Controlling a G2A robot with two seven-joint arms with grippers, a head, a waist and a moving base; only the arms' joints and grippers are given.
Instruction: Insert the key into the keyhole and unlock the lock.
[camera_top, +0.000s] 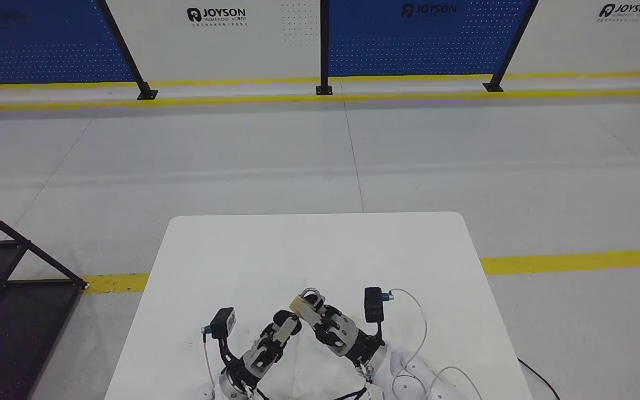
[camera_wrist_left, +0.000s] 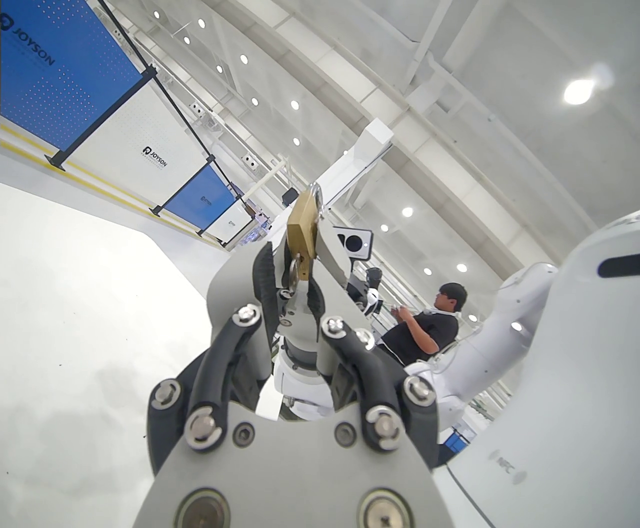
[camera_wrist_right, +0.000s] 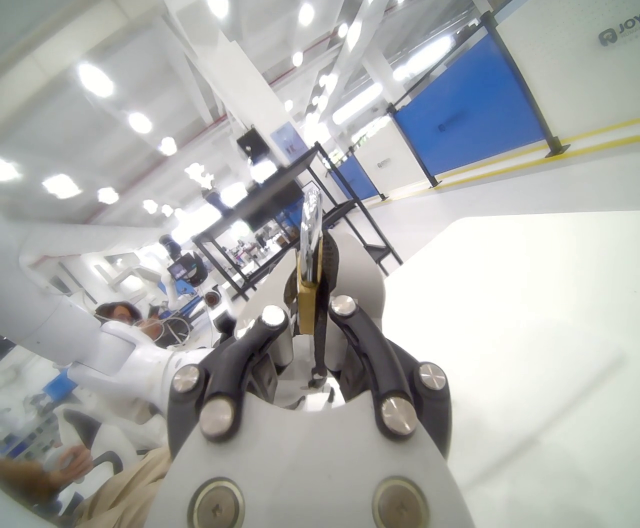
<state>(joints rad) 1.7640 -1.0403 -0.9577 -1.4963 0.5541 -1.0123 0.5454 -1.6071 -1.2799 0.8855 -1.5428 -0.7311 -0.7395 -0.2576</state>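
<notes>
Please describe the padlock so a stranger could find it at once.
Over the white table, near its front edge, find the right gripper. Its jaws clamp the padlock: the only brass block, topped by a shiny silver loop.

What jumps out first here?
The brass padlock, clamped in the right gripper above the table's near edge, with its shackle pointing away from the wrist. The left gripper is closing on the key right at the padlock's base. Whether it sits in the keyhole, I cannot tell.
</notes>
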